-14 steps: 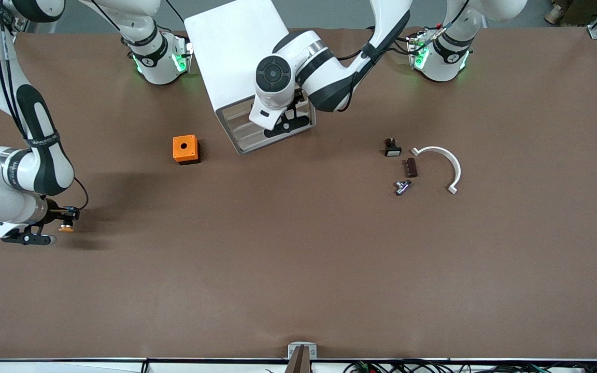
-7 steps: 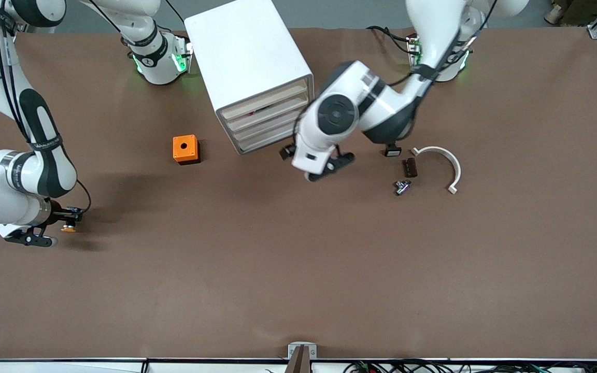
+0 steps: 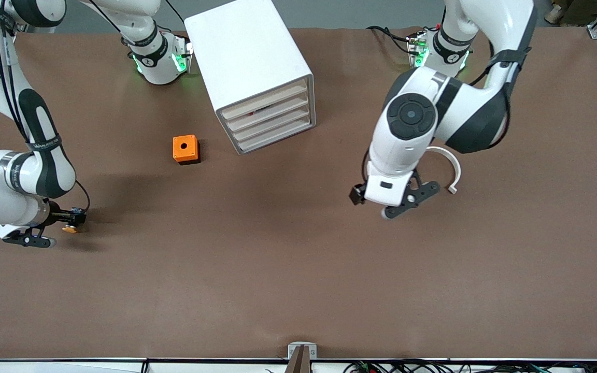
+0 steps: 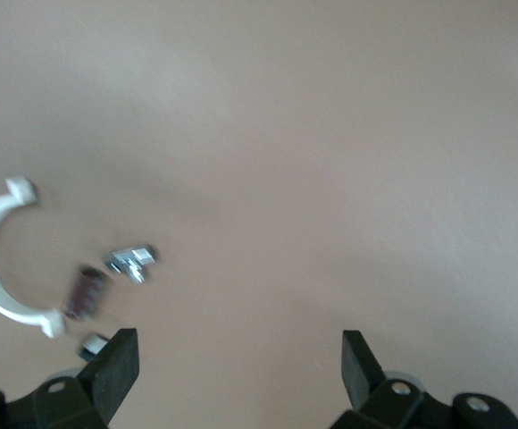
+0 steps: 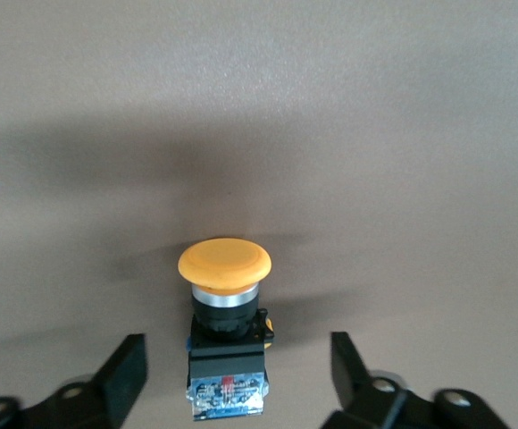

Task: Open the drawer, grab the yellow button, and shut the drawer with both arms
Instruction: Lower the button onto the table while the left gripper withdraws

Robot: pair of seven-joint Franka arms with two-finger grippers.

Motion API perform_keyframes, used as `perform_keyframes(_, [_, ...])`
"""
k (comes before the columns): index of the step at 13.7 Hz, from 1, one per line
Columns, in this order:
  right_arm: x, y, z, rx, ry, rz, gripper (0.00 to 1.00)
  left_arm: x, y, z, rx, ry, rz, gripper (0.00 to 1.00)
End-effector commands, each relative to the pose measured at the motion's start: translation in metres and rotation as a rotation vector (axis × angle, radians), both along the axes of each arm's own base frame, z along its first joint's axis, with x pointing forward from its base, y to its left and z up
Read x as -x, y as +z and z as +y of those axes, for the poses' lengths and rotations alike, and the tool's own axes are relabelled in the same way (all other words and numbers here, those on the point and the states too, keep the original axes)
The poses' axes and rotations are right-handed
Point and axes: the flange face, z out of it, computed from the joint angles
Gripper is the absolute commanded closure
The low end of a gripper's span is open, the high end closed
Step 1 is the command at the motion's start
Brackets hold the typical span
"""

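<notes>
Since the button (image 5: 226, 335) sits between my right gripper (image 5: 232, 371) jaws, spread apart, it's released.
Long axis runs straight out from the jaws; left gripper (image 4: 237, 371) gapes wide over the tabletop (image 3: 298, 269).

You can't see the small parts under the left arm (image 3: 412, 124); the white clamp (image 3: 451, 166), at its four o'clock, seems half covered.

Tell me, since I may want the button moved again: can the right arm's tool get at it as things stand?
Probably yes. The button lies on the table between the right tool's open fingers, with nothing in the way.
</notes>
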Motion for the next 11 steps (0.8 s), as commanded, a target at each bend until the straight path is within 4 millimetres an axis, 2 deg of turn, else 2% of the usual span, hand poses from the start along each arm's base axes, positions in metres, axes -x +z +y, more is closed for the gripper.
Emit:
perform_keyframes(1, [-0.004,0.018,0.004,0.007,0.023,0.018,0.0,-0.016,0.03,0.055,-0.024,-0.045,-0.025,0.0])
perform_keyframes(2, [-0.005,0.032,0.007,0.01,0.024,0.023,0.0,-0.023,0.041,0.08,-0.023,-0.069,-0.032,0.0])
perform_keyframes(5, [-0.005,0.068,0.018,0.011,0.03,0.032,0.0,-0.031,0.073,0.134,-0.022,-0.128,-0.055,0.0])
perform_keyframes(8, [-0.003,0.112,0.039,0.013,0.039,0.039,0.0,-0.027,0.101,0.184,-0.03,-0.205,-0.033,0.0])
perform_keyframes(11, [0.005,0.165,0.061,0.021,0.051,0.051,0.0,-0.013,0.131,0.218,-0.033,-0.323,-0.01,0.0])
